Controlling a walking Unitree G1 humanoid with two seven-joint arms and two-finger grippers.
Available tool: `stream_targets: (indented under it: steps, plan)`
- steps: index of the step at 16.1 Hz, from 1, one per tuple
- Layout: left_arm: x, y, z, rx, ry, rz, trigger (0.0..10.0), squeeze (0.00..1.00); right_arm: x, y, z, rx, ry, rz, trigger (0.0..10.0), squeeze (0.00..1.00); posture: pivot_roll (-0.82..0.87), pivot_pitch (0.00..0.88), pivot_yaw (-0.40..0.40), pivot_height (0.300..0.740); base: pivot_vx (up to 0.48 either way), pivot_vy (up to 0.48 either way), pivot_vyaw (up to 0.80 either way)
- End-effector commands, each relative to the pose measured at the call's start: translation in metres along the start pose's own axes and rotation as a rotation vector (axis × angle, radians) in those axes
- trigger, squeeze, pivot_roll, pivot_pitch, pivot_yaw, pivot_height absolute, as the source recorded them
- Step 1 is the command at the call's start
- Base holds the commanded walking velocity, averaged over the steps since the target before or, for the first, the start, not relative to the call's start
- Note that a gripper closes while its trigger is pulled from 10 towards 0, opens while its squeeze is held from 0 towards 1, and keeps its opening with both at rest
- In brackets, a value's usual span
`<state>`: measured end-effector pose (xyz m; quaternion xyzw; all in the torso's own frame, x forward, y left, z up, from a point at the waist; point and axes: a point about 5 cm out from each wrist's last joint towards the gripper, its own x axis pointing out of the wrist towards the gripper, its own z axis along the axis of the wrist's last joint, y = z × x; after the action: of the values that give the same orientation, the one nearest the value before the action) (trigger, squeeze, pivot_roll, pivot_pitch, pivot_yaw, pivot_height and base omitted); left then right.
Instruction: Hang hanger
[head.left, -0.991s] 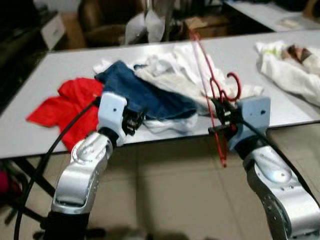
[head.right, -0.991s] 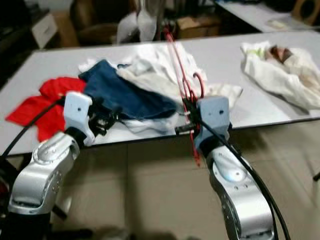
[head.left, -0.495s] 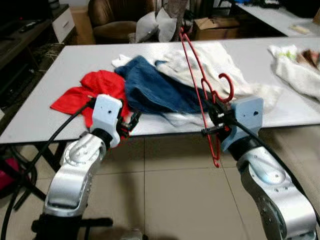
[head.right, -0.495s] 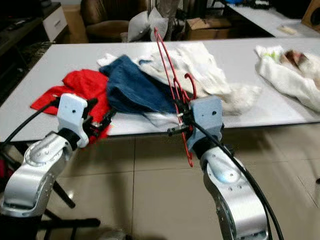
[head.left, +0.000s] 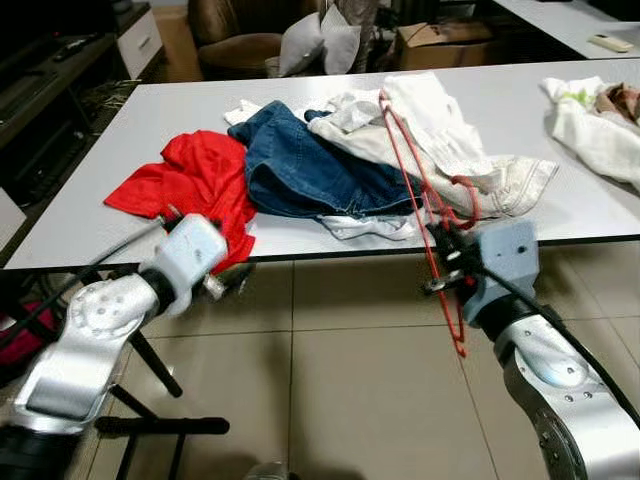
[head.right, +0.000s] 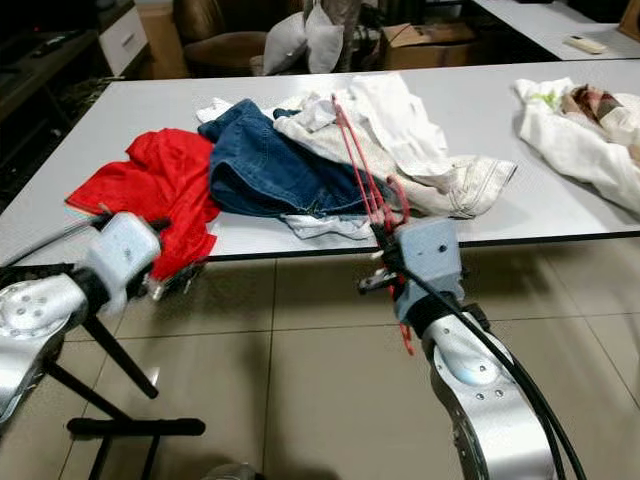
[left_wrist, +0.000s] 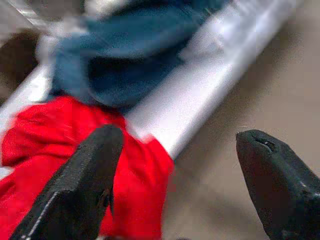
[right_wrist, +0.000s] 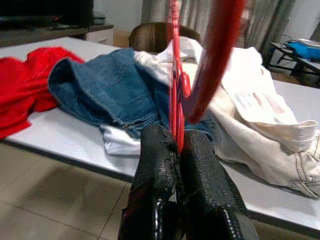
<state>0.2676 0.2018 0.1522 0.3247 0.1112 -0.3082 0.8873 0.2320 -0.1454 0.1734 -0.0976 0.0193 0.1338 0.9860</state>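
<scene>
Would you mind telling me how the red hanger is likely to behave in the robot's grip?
The red hanger looks thin, so probably light yet fairly stiff. The right gripper pinches it well off its middle, so it may pivot or swing.

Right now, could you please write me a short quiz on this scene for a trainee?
1. True or false: the right tool is shut on the thin red wire hanger.
2. Which garment lies nearest the left tool? A) crumpled red cloth B) blue denim jeans C) cream-white trousers
3. Fill in: the pile of clothes lies on a long grey ____.

Key:
1. True; the right wrist view shows its black fingers pinched on the hanger wire.
2. A; the left tool, open, sits beside the red cloth at the edge.
3. table
</scene>
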Motion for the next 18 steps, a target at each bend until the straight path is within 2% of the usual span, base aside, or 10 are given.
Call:
stream_targets:
  steps: [1,3,4,5,8,10,11,12,15,18]
  plan:
    - [-0.002,-0.005,-0.011,0.061,0.056,-0.071,10.0,0.0,-0.001,0.004,-0.003,-0.024,0.004,0.039,10.0,0.0,0.04,0.0,0.066,0.723,0.0,0.0,0.0]
    - [-0.007,-0.007,-0.024,0.156,0.116,-0.137,10.0,0.0,-0.001,0.008,-0.005,-0.058,0.011,0.084,10.0,0.0,0.04,0.0,0.066,0.723,0.0,0.0,0.0]
    - [-0.007,-0.002,-0.036,0.259,0.171,-0.122,10.0,0.0,-0.001,0.01,-0.006,-0.071,0.009,0.095,10.0,0.0,0.04,0.0,0.066,0.723,0.0,0.0,0.0]
    - [-0.005,0.002,-0.042,0.298,0.192,-0.093,10.0,0.0,0.0,0.01,-0.006,-0.073,0.006,0.094,10.0,0.0,0.04,0.0,0.066,0.723,0.0,0.0,0.0]
    - [0.006,0.007,-0.053,0.401,0.15,0.017,10.0,0.0,0.001,0.01,-0.006,-0.074,-0.001,0.078,10.0,0.0,0.04,0.0,0.073,0.723,0.0,0.0,0.0]
    - [0.009,0.003,-0.066,0.469,0.162,-0.006,10.0,0.0,0.001,0.009,-0.005,-0.077,-0.006,0.061,10.0,0.0,0.03,0.0,0.085,0.723,0.0,0.0,0.0]
    - [0.01,0.005,-0.067,0.487,0.162,0.01,10.0,0.0,0.001,0.008,-0.005,-0.078,-0.008,0.053,10.0,0.0,0.04,0.0,0.086,0.723,0.0,0.0,0.0]
    - [0.018,0.008,-0.071,0.526,0.149,0.051,10.0,0.0,0.002,0.007,-0.005,-0.076,-0.013,0.037,10.0,0.0,0.04,0.0,0.092,0.723,0.0,0.0,0.0]
    - [0.03,0.004,-0.08,0.563,0.158,0.055,10.0,0.0,0.004,0.009,-0.004,-0.075,-0.02,0.031,10.0,0.0,0.04,0.0,0.098,0.723,0.0,0.0,0.0]
    - [0.048,0.006,-0.083,0.587,0.176,0.143,10.0,0.0,0.007,0.01,-0.004,-0.075,-0.027,0.022,10.0,0.0,0.03,0.0,0.106,0.723,0.0,0.0,0.0]
